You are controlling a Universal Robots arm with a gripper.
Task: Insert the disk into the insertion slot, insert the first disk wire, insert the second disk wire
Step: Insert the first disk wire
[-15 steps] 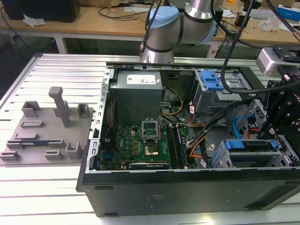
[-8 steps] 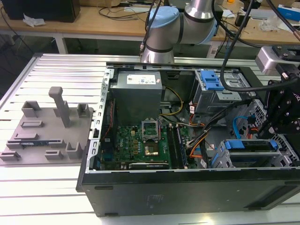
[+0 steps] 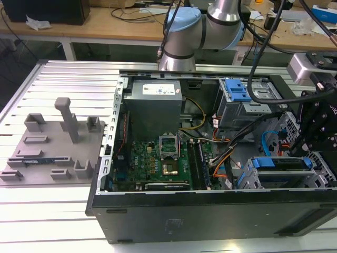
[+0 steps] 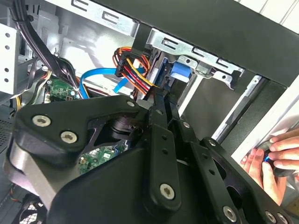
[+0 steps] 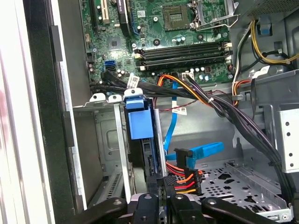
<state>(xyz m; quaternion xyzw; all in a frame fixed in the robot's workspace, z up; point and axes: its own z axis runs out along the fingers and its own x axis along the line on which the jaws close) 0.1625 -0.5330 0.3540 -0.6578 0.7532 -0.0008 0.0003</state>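
Note:
The disk (image 3: 279, 164), silver in a blue caddy (image 5: 139, 119), sits inside the insertion slot (image 3: 246, 178) of the grey drive cage at the case's front corner, on the exterior view's right. My gripper (image 3: 309, 154) hangs over that cage. In both wrist views its black fingers (image 4: 158, 122) come together at the disk's rear end. My gripper (image 5: 164, 187) looks shut on the black connector of a red, orange and yellow wire bundle (image 5: 186, 178), beside the caddy (image 4: 180, 72). A flat blue wire (image 5: 202, 151) lies loose close by.
The open case holds a motherboard (image 3: 158, 158), a power supply (image 3: 152, 103) and a taller grey bay with a blue latch (image 3: 237, 92). Thick black cables (image 5: 233, 112) cross beside the cage. A person's hand (image 4: 279, 156) rests outside the case wall. A grey fixture plate (image 3: 50, 147) lies at the exterior view's left.

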